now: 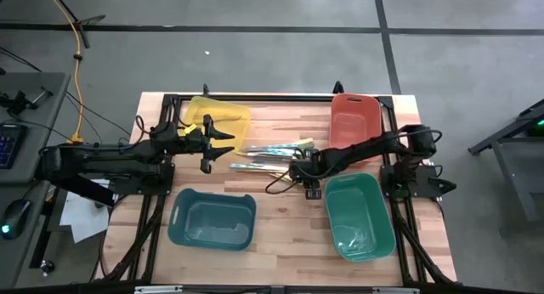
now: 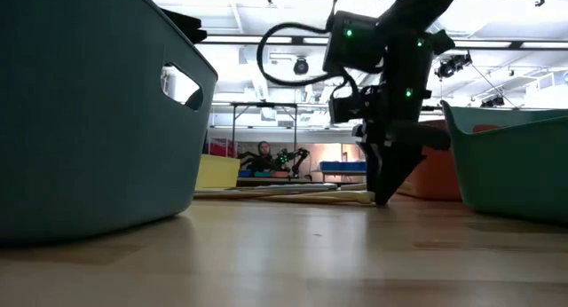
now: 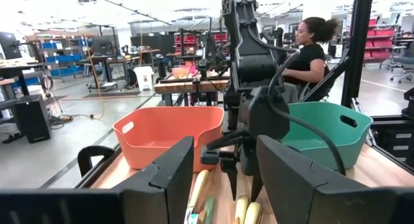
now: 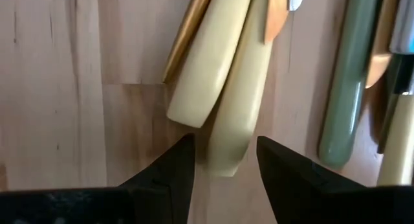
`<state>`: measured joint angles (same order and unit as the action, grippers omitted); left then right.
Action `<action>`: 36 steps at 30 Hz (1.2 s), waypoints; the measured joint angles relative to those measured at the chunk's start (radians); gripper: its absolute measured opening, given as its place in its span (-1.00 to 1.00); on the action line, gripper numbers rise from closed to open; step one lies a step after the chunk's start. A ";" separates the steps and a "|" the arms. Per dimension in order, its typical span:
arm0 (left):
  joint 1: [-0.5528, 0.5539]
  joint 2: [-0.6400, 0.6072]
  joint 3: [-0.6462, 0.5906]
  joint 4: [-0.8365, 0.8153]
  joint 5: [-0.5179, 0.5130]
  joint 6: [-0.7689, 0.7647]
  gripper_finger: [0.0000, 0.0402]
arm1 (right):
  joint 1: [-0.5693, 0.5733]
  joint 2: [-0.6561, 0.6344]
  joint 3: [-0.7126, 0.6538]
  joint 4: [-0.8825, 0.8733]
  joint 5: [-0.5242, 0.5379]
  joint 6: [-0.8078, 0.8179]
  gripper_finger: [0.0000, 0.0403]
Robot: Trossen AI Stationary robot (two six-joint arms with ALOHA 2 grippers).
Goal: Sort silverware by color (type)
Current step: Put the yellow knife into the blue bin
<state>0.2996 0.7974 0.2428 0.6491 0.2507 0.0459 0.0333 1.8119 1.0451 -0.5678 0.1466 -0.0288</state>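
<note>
Between the bins, silverware [image 1: 270,155] lies piled on the counter [image 1: 280,243]. Right hand [image 4: 223,160] is down at the pile's edge, open, empty, straddling a cream handle [image 4: 236,114]. Step: pick. Next: close squarely. Left hand [image 1: 223,145] waits, open, beside the pile.

Overhead, tabletop-level and two wrist views, all sharing the silverware [image 1: 270,155] pile.

1. Bright, even light falls from ceiling strip lamps [image 2: 266,27] in the low view.
2. The near teal bin [image 2: 89,112] looms soft and dark.
3. Close cream handles [image 4: 220,75] look slightly blurred.
</note>
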 joint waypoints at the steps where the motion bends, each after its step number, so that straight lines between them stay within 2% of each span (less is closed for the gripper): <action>1: 0.000 0.000 0.000 0.000 0.000 0.000 -0.21 | -0.001 0.003 0.000 0.000 -0.001 -0.002 -0.24; 11: 0.000 0.000 0.000 0.000 0.001 -0.011 -0.21 | -0.032 0.012 0.001 0.005 -0.035 0.008 -0.28; 19: 0.000 0.000 0.000 0.000 0.001 -0.010 -0.21 | -0.036 0.013 0.000 0.008 -0.046 0.029 -0.74; 30: 0.000 0.000 0.000 0.000 0.001 -0.009 -0.21 | -0.037 0.014 0.000 0.007 -0.044 0.031 -0.70; 36: 0.000 0.000 0.000 0.000 0.001 -0.009 -0.21 | -0.038 0.014 0.011 -0.020 -0.050 0.040 -0.75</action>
<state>0.2996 0.7971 0.2428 0.6488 0.2516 0.0372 -0.0045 1.8257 1.0557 -0.5876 0.0969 0.0107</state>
